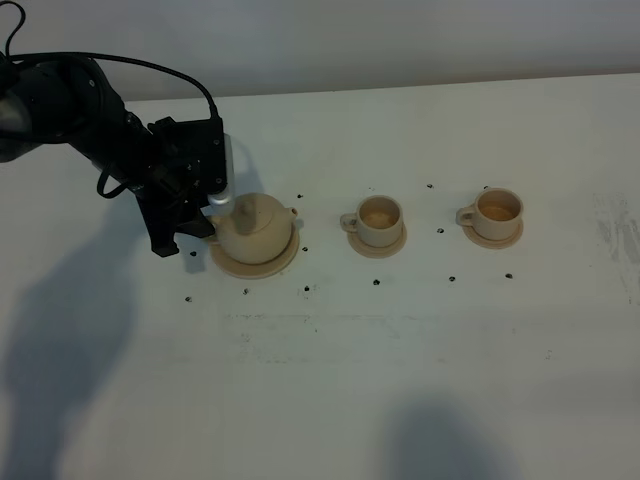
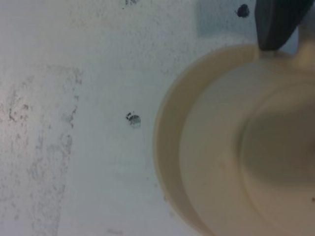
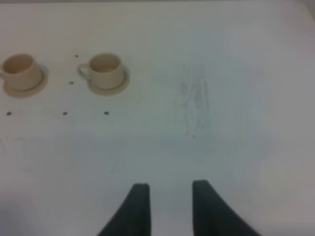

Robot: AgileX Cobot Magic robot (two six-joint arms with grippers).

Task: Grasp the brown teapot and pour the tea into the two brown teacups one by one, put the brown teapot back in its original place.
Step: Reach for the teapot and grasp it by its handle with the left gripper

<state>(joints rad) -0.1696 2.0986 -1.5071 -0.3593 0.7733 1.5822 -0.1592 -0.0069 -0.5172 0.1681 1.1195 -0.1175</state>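
Observation:
The brown teapot (image 1: 256, 228) sits on its wide round saucer plate (image 1: 262, 267) at the left of the table. My left gripper (image 1: 213, 212) is at the teapot's handle side and is not yet shut on the handle, which it hides. In the left wrist view the teapot (image 2: 256, 157) and the plate rim (image 2: 167, 132) fill the right side, and one dark finger (image 2: 275, 22) rests against the pot. The two brown teacups (image 1: 378, 220) (image 1: 495, 211) stand on small saucers to the right, also in the right wrist view (image 3: 19, 71) (image 3: 106, 71). My right gripper (image 3: 170, 206) is mostly shut over bare table.
The white table (image 1: 400, 350) carries small black marks around the saucers and scuff lines (image 3: 194, 98) at the right. The right arm shows in the high view only as a shadow at the front edge.

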